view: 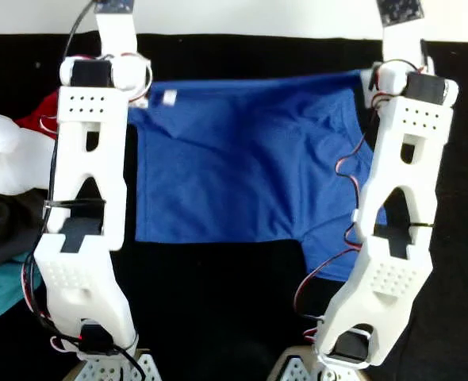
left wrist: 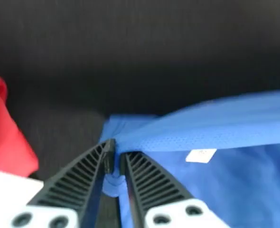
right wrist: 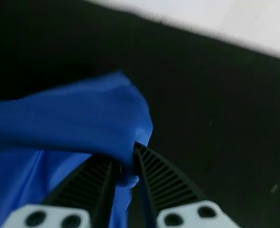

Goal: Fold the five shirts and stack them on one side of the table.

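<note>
A blue shirt is spread across the far middle of the black table, its far edge pulled taut between the two arms. My left gripper is shut on the blue shirt at its far left corner, near a small white label. My right gripper is shut on the blue shirt at its far right corner, where the cloth bunches over the fingers. In the high view the left arm and right arm stretch toward the far edge.
A pile of other shirts lies at the table's left edge: white, red, dark grey and teal. The red shirt lies close beside the left gripper. Black tabletop is bare in front of the blue shirt.
</note>
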You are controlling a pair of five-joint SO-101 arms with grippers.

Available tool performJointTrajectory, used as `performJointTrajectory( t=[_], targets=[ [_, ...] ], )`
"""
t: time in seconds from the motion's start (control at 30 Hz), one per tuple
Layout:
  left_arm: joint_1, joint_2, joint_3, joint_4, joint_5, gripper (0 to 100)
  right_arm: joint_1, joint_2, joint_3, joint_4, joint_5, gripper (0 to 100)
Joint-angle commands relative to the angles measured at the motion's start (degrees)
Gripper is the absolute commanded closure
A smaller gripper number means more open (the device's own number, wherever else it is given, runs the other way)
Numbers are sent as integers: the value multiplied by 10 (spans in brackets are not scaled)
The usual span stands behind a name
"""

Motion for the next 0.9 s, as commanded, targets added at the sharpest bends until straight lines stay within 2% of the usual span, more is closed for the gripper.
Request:
performJointTrajectory(
  t=[0.0,0.17,0.47,0.63,0.7,0.87],
  targets=[
    [12,2,-20,88,-6,990,3,-6,-7,90,5,993],
    [25,29,-20,185,-6,990,22,-6,-5,198,7,993],
    [65,53,-19,245,-4,990,68,-7,41,290,8,993],
    [65,57,5,249,-4,990,111,-8,79,310,11,993],
    [65,57,30,249,-4,990,125,-9,109,310,33,993],
    [64,53,87,244,-5,990,119,-73,224,302,70,993]
  ],
)
